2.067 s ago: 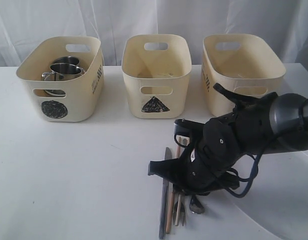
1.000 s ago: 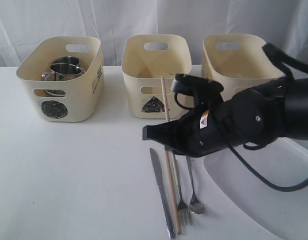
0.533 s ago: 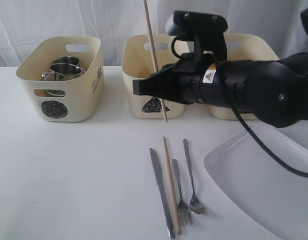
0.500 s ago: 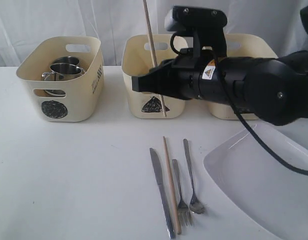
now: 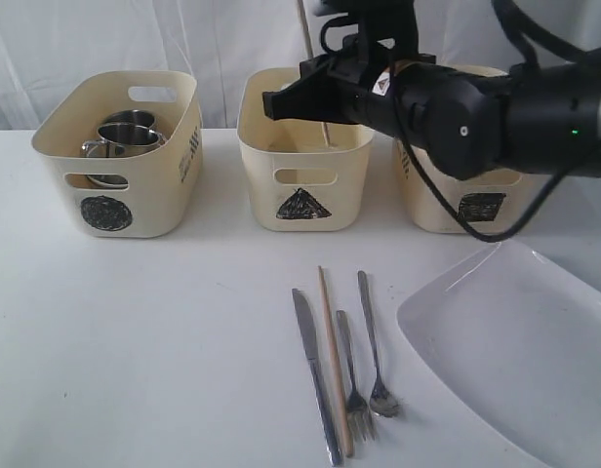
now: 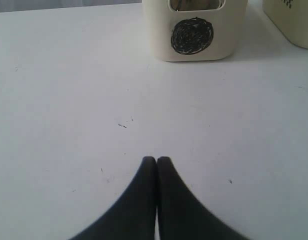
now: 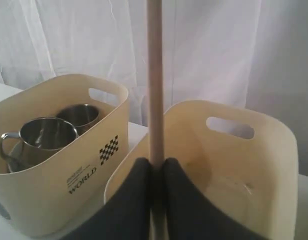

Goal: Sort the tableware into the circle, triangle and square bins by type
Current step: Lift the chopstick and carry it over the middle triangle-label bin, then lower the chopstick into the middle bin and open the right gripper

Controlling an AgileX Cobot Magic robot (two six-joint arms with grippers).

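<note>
The right gripper (image 7: 154, 166), which two seconds ago was down among the cutlery, has lifted one wooden chopstick (image 7: 154, 75) and carried it to the triangle tub (image 5: 257, 166), at 12 o'clock from the row. Its jaws are pinched narrowly on the stick, which stands nearly upright with its lower end dipping inside the tub's rim. The release looks close, and letting go should drop it in. The second chopstick (image 5: 333, 361) lies on the table between the knife (image 5: 315, 375) and the fork (image 5: 350, 375), with the spoon (image 5: 372, 341) beside them and the white square plate (image 5: 515, 361) at 3 o'clock. The steel mugs (image 5: 125, 136) sit in the circle tub (image 5: 159, 195). The left gripper (image 6: 156, 161) is fully closed and empty.
</note>
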